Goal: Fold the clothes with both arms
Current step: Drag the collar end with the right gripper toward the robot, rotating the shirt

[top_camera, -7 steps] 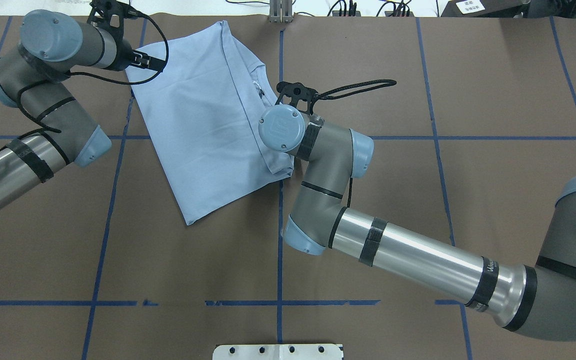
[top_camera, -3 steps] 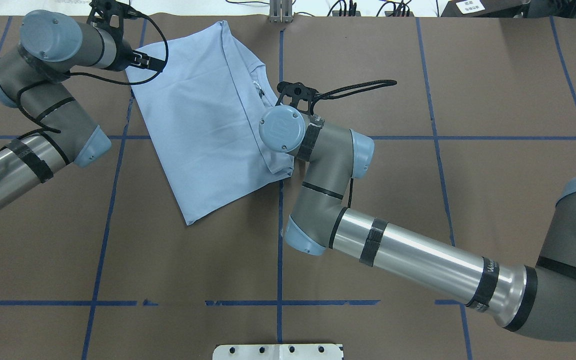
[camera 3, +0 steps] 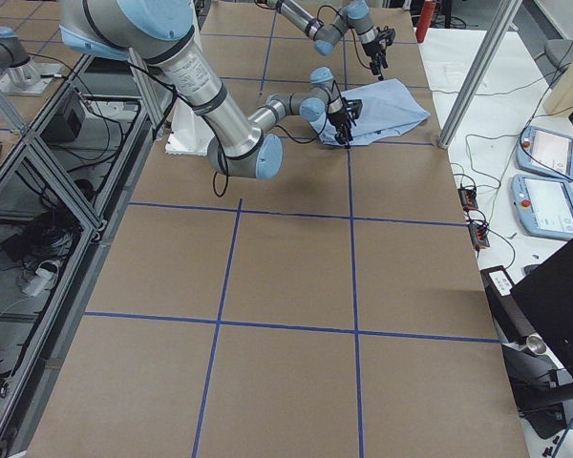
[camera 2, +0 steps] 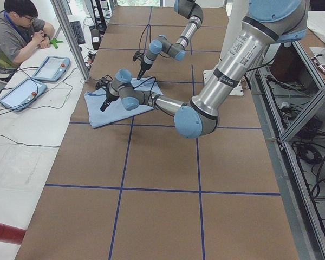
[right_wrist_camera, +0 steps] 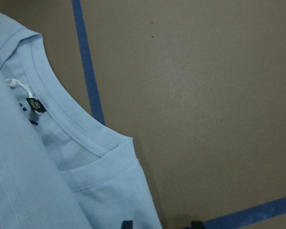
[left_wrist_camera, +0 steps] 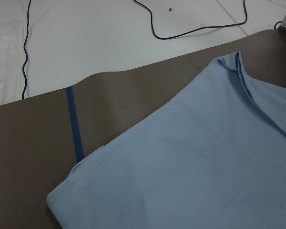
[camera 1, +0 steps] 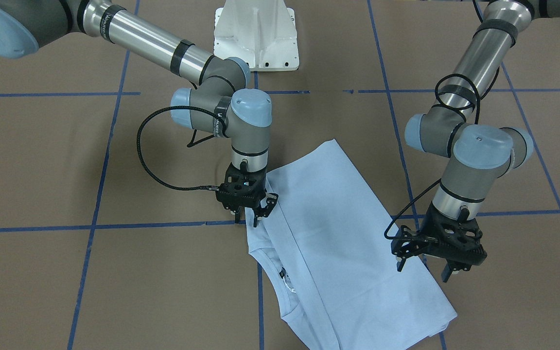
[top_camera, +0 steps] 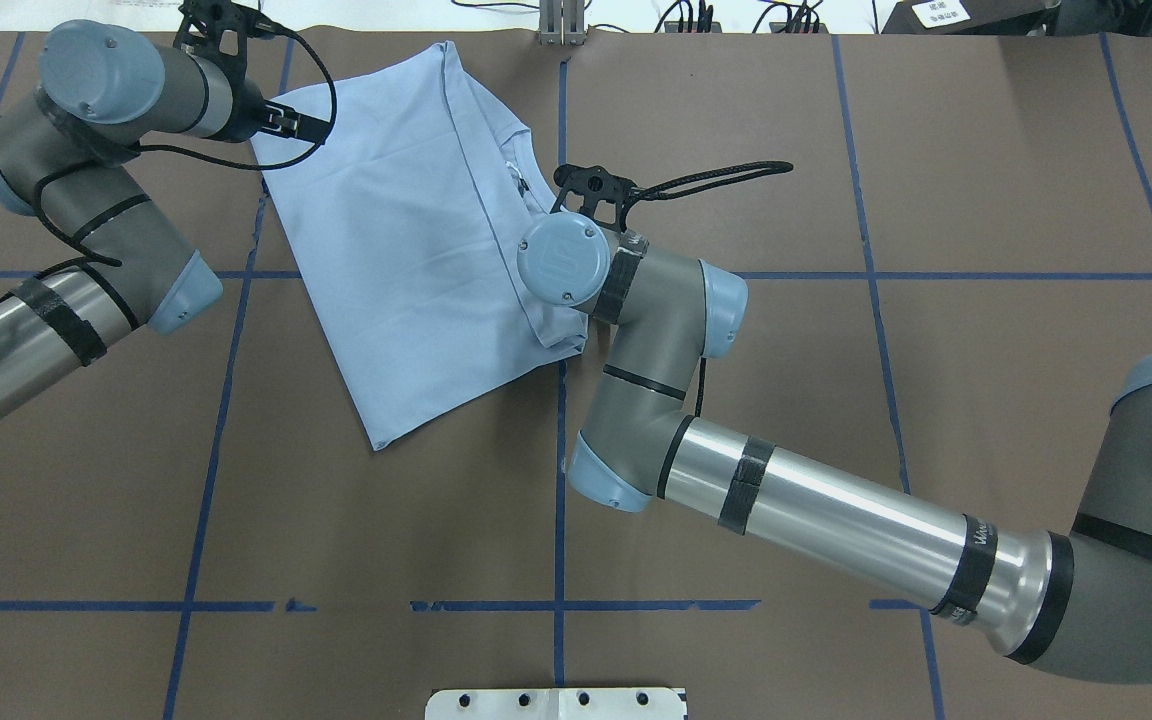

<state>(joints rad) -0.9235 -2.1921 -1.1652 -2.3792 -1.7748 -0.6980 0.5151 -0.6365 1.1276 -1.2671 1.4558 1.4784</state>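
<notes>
The light blue T-shirt (top_camera: 406,250) lies folded flat at the table's far side, the near side in the front-facing view (camera 1: 338,233). Its ribbed collar (right_wrist_camera: 71,129) and dark neck label (right_wrist_camera: 35,106) show in the right wrist view. My right gripper (camera 1: 255,216) is low at the shirt's edge near the collar, its jaws apart over the shoulder edge. My left gripper (camera 1: 423,270) hovers open and empty above the opposite edge of the shirt. The left wrist view shows the shirt (left_wrist_camera: 190,167) and the table edge. The chest print is hidden.
The white pedestal base (camera 1: 255,34) stands at the robot's side of the table. Blue tape lines (top_camera: 559,480) grid the brown table. The far table edge (left_wrist_camera: 133,71) runs just beyond the shirt. An operator (camera 2: 16,38) sits past it with tablets (camera 2: 51,67).
</notes>
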